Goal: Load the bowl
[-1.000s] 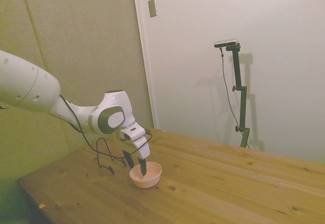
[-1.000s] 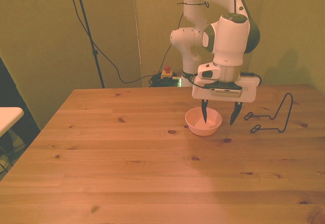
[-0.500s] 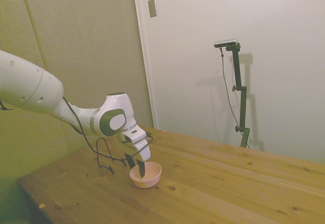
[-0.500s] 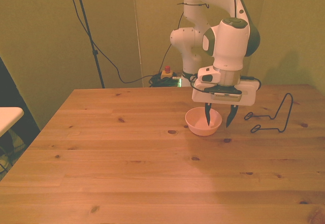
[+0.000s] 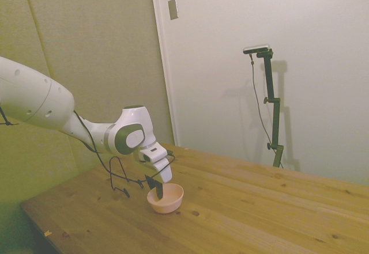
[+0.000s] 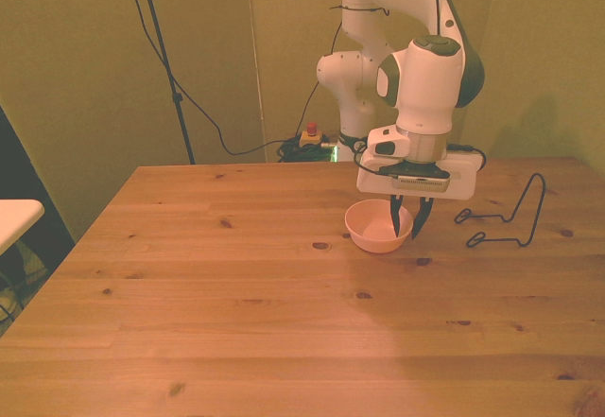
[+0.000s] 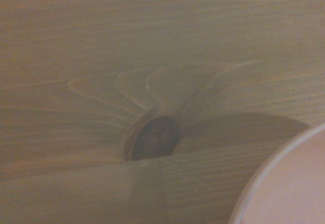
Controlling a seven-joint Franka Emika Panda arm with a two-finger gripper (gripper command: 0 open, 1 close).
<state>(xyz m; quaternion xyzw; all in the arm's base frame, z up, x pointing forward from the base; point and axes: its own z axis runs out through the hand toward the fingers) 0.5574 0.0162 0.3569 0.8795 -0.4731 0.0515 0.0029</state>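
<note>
I have the single white arm [image 6: 430,67] extended forward and bent downward at the wrist, with the gripper [image 6: 406,220] pointing straight down. In the side view the forearm [image 5: 34,101] runs in from the picture's left, descends to the grey-banded wrist joint [image 5: 128,139], and ends in the gripper [image 5: 155,190] held low. In the front view the white flange plate [image 6: 416,179] sits level, and the two dark fingers [image 6: 394,217] below it stand close together with only a narrow gap, one on each side of a thin wall. Black cabling [image 5: 95,153] hangs slack under the forearm.
</note>
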